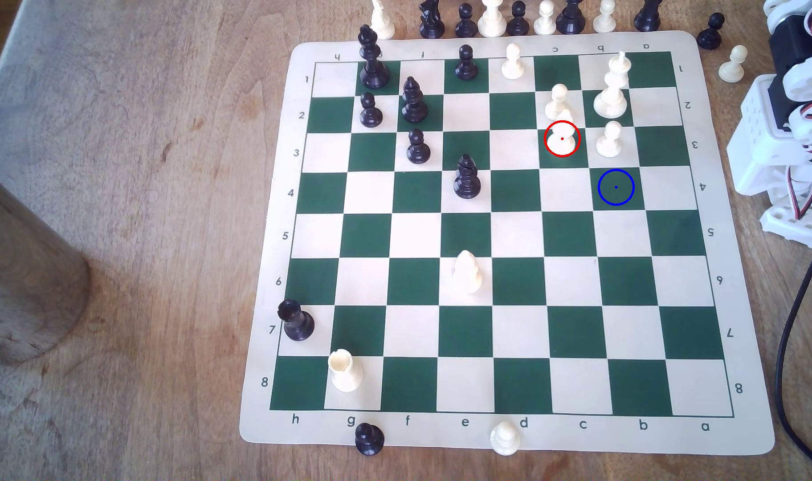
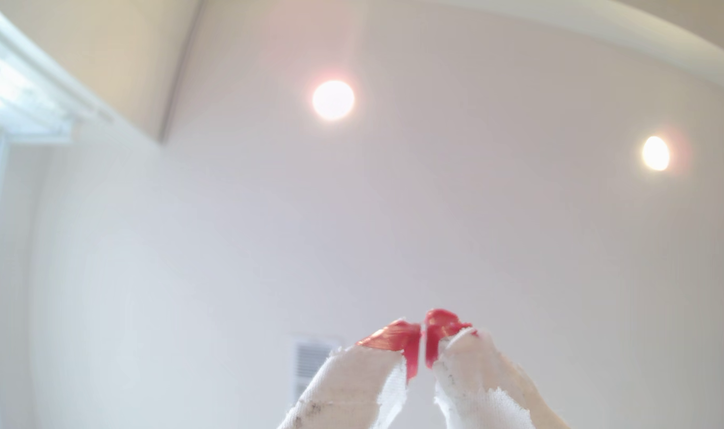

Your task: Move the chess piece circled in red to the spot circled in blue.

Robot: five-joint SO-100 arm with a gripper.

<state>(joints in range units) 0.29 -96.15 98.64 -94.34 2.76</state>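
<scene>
A worn brown wooden table (image 1: 163, 185) carries a cream-and-green roll-up chess mat (image 1: 501, 432). Off the mat, a row of black and cream captured pieces (image 1: 517, 18) stands along its far edge, and a black cable (image 1: 792, 323) lies at the exterior view's right.

The arm (image 1: 783, 115) is built from white plastic blocks, some dotted with rows of small holes, with black motor housings set between them. Thin red, black and white wires loop from joint to joint, and a thick black cable (image 1: 797, 333) trails off its base. The pincer (image 2: 423, 342) has two fingers wrapped in frayed, smudged white tape, each tipped with glossy red.
</scene>
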